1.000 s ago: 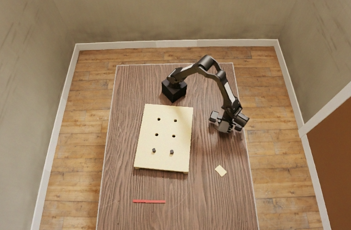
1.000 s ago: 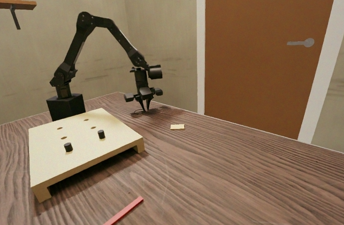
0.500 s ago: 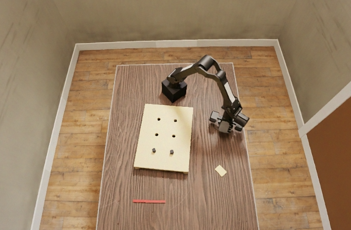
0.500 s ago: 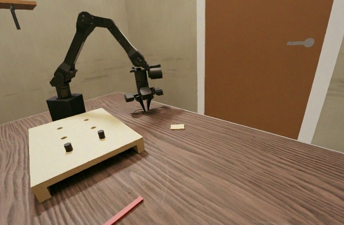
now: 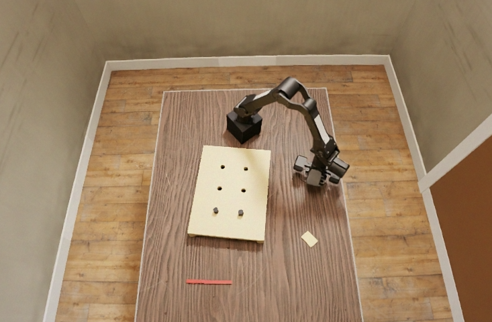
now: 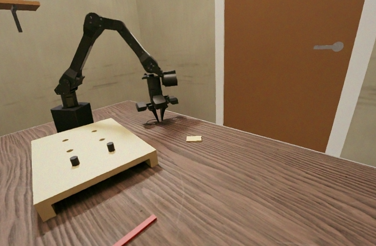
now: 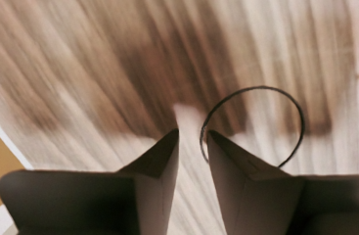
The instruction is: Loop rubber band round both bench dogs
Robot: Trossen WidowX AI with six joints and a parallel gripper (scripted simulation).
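The thin black rubber band [image 7: 257, 87] [image 6: 150, 122] lies flat as a round loop on the table, right of the board. My gripper [image 7: 193, 137] [image 6: 159, 119] [image 5: 315, 182] points straight down at it, fingertips close to the table. The fingers stand a narrow gap apart, and the band's near-left edge runs through that gap beside the right fingertip; nothing is pinched. The cream board [image 5: 231, 223] [image 6: 48, 173] rests flat on its feet. Two short black bench dogs [image 5: 215, 210] [image 5: 240, 212] [image 6: 74, 161] [image 6: 110, 146] stand in its nearest row of holes.
Several empty holes sit in the board behind the dogs. A small cream tile [image 5: 309, 239] [image 6: 193, 139] lies on the table in front of my gripper. A red strip [image 5: 209, 282] [image 6: 136, 230] lies near the table's front. The arm base [image 5: 243, 127] [image 6: 71, 116] stands behind the board.
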